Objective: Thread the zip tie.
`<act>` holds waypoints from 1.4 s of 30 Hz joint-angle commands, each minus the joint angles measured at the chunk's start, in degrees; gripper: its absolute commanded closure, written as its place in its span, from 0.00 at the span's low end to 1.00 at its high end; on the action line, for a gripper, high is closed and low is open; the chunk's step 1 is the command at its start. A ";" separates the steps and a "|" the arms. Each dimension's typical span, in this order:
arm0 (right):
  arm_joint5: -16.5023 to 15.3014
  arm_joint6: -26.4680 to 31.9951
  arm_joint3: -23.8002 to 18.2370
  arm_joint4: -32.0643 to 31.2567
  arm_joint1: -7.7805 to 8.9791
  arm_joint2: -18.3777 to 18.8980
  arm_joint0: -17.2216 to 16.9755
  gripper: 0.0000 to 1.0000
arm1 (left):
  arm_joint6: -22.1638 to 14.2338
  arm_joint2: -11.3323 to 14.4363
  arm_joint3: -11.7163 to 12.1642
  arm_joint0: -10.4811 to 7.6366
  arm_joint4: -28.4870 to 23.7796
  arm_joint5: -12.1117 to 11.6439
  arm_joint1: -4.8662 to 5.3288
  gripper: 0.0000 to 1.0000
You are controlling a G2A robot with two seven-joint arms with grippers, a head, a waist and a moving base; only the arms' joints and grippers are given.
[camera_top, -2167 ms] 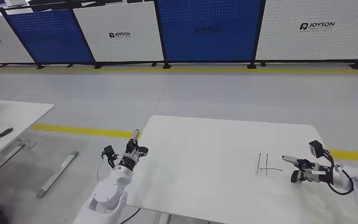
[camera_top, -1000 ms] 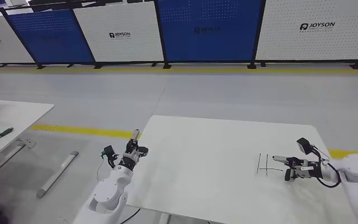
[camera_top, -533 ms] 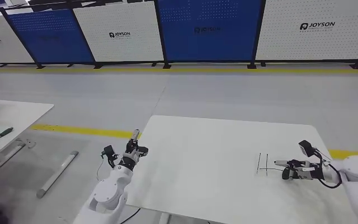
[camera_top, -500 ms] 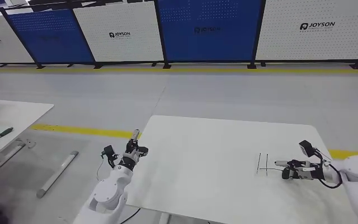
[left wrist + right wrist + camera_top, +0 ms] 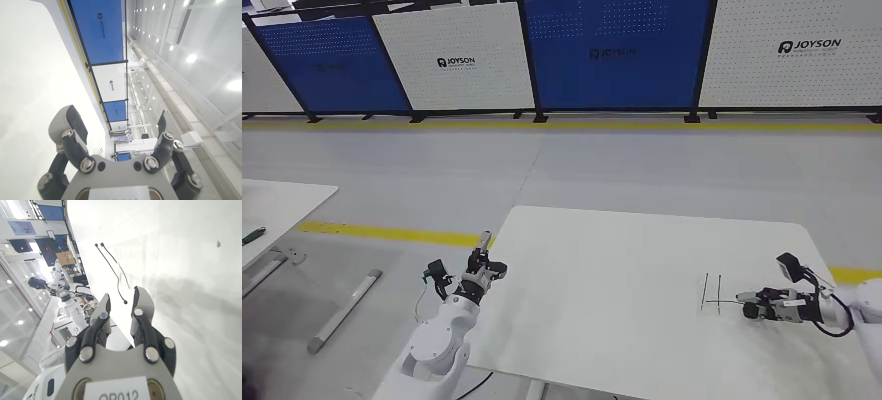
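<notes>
While the right gripper [image 5: 122,293] is hovering low over the right part of the table [image 5: 622,290], its jaws are standing apart and gripping nothing. The head [image 5: 125,302] of the zip tie [image 5: 118,285] is lying flat just ahead of the gap between them. Its strap is running left, crossing two more ties [image 5: 102,244] that are lying side by side. The left gripper [image 5: 121,121] is pointing level at the table's left edge, well apart, its jaws wide and empty. The pick-up seems to be the step in hand. The claw should be coming down with its fingertips almost brushing the surface, since the strap is thin. It should be closing just behind the head, leaving the eye free for threading and avoiding dragging the other ties
</notes>
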 commanded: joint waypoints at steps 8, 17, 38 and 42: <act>-0.36 0.05 1.78 0.21 -0.19 -0.79 0.91 0.84 | 0.00 0.00 0.00 0.00 0.00 0.00 0.00 0.00; -1.24 0.09 3.07 0.65 -0.40 -1.49 1.64 1.00 | 0.00 0.00 0.00 0.00 0.00 0.00 0.00 0.00; -11.95 0.09 -10.91 26.88 6.44 -2.80 -8.60 1.00 | 0.00 0.00 0.00 0.00 0.00 0.00 0.00 0.00; -11.95 0.09 -10.91 26.88 6.44 -2.80 -8.60 1.00 | 0.00 0.00 0.00 0.00 0.00 0.00 0.00 0.00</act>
